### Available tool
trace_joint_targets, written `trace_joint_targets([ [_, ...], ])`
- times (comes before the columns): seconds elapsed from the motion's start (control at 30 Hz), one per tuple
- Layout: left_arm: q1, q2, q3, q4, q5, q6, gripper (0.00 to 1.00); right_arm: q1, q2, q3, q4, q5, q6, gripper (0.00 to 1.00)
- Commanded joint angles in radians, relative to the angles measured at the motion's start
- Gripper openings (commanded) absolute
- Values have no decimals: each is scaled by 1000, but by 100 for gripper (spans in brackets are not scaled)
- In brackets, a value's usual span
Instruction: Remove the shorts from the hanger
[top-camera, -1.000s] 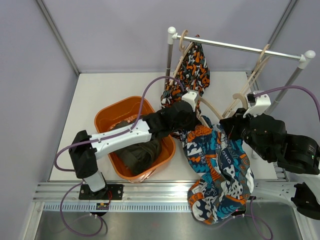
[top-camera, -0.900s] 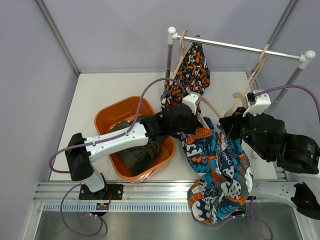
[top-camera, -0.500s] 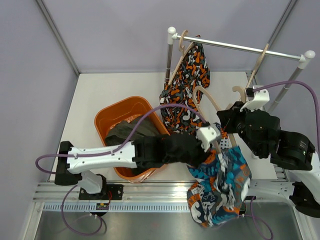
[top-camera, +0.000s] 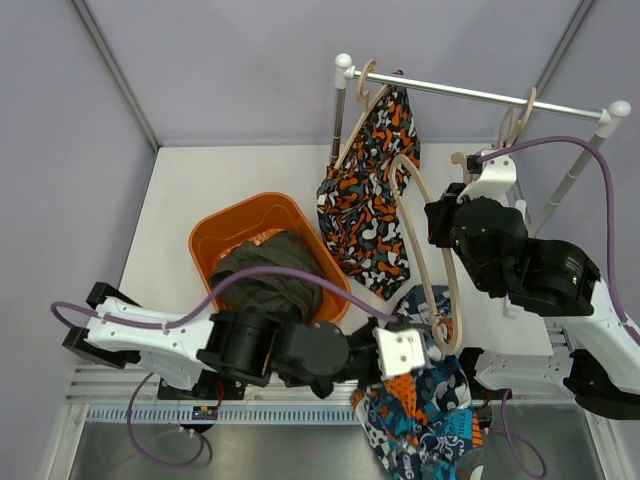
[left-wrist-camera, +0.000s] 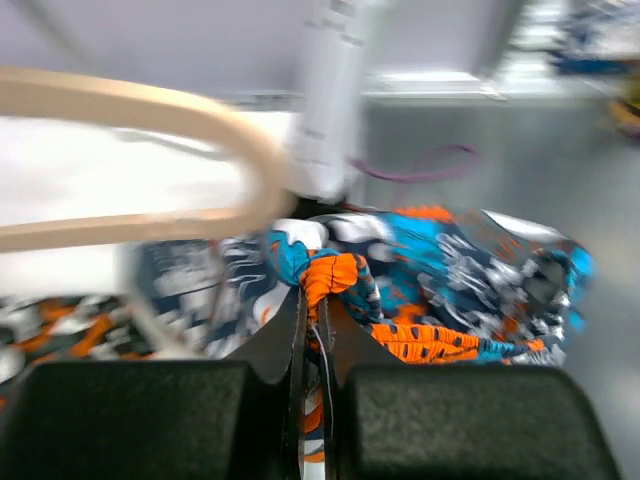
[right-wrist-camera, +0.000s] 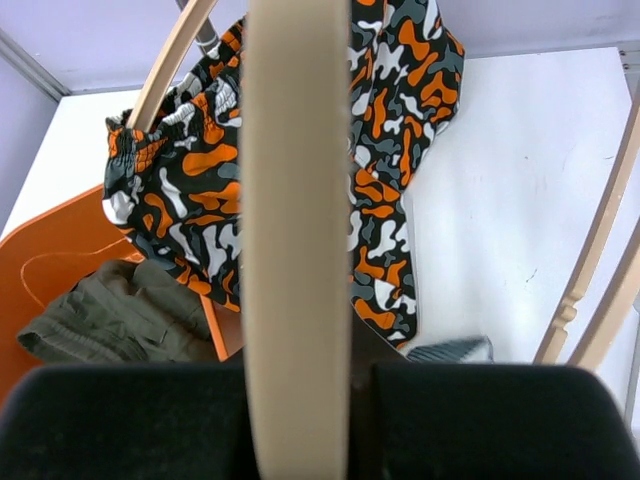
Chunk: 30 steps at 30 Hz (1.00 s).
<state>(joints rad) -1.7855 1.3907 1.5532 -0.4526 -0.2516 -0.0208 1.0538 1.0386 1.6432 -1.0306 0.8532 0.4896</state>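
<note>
The blue-orange-white swirl shorts (top-camera: 425, 425) hang off the table's front edge; my left gripper (top-camera: 408, 352) is shut on their orange waistband (left-wrist-camera: 328, 277). A bare wooden hanger (top-camera: 425, 240) loops above them, and my right gripper (top-camera: 450, 222) is shut on it (right-wrist-camera: 297, 200). The orange-black-white blotch shorts (top-camera: 370, 190) hang on another hanger from the rail (top-camera: 480, 95); they also show in the right wrist view (right-wrist-camera: 390, 120). The dark olive-green shorts (top-camera: 265, 285) lie in the orange basket (top-camera: 215, 235).
A metal clothes rail stands at the back right with a further bare hanger (top-camera: 515, 115) near its right end. The basket sits left of centre. Grey walls close in the left and back. The left arm's purple cable (top-camera: 290, 275) arcs over the basket.
My left gripper has pulled the swirl shorts up and toward the front edge, off the hanger. My right gripper has lifted the hanger back toward the rail.
</note>
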Motion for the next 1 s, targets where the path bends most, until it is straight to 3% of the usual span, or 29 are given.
trace_joint_targets([
  [0.0,8,-101,139,2,-357,60,0,9,0,55,-17,67,10,0],
  [0.03,9,-108,169,-1,-503,117,0,9,-2,55,-20,78,12,0],
  [0.13,8,-133,319,34,-696,287,0,8,-6,75,-39,89,15,0],
  [0.2,8,-160,405,165,-719,399,0,8,-5,86,-57,96,15,0],
  [0.3,8,-156,498,406,-756,683,0,6,-8,102,-80,110,17,0],
  [0.33,9,-156,504,508,-776,882,0,8,-12,102,-83,113,17,0],
  [0.37,9,-154,499,704,-778,982,0,9,-15,102,-86,113,18,0],
  [0.43,14,-141,519,826,-772,1184,0,8,-26,95,-95,118,24,0],
  [0.5,26,-131,539,926,-769,1261,0,9,-32,92,-100,119,24,0],
  [0.63,93,-172,553,937,-732,1263,0,9,-26,110,-106,118,18,0],
  [0.8,179,-261,412,812,-713,1133,0,9,-22,107,-108,112,24,0],
  [0.9,238,-318,279,708,-709,995,0,9,-34,76,-92,110,32,0],
  [0.93,327,-328,233,495,-668,784,0,8,-38,58,-94,104,43,0],
  [0.97,328,-328,232,493,-667,782,0,8,-38,58,-95,104,43,0],
])
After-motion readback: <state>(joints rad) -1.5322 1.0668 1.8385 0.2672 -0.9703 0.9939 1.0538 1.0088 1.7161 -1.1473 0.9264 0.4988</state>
